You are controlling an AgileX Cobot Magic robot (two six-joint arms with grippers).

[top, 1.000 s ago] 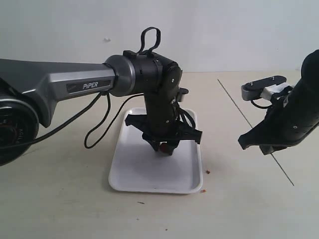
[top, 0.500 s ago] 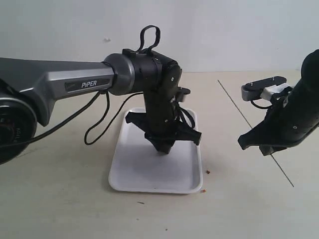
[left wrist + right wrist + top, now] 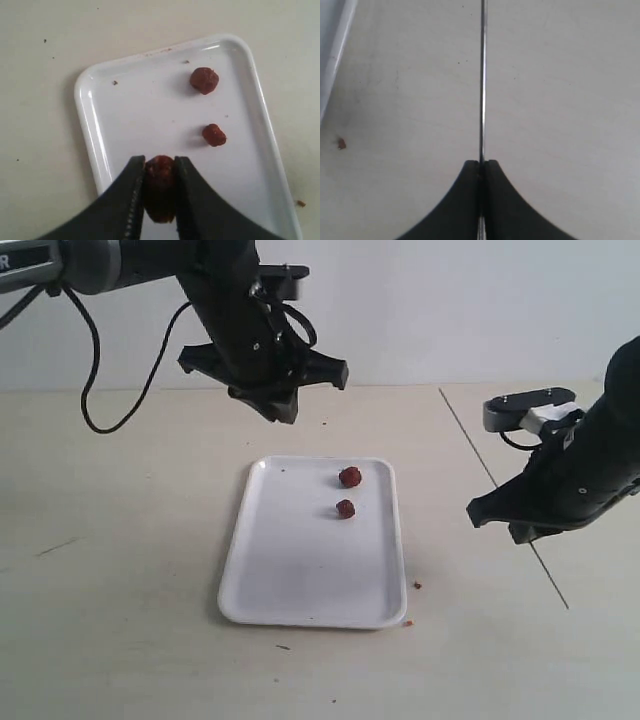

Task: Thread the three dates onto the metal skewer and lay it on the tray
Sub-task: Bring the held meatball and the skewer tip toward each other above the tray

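Date clamped in left gripper high above tray, right gripper low beside it, pinching skewer

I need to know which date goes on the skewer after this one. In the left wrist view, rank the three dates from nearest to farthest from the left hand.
1. The held date, pinched in the left hand itself.
2. The smaller date, lying mid-tray, apart from the hand.
3. The larger date, beyond the smaller one, close to the tray's end rim.
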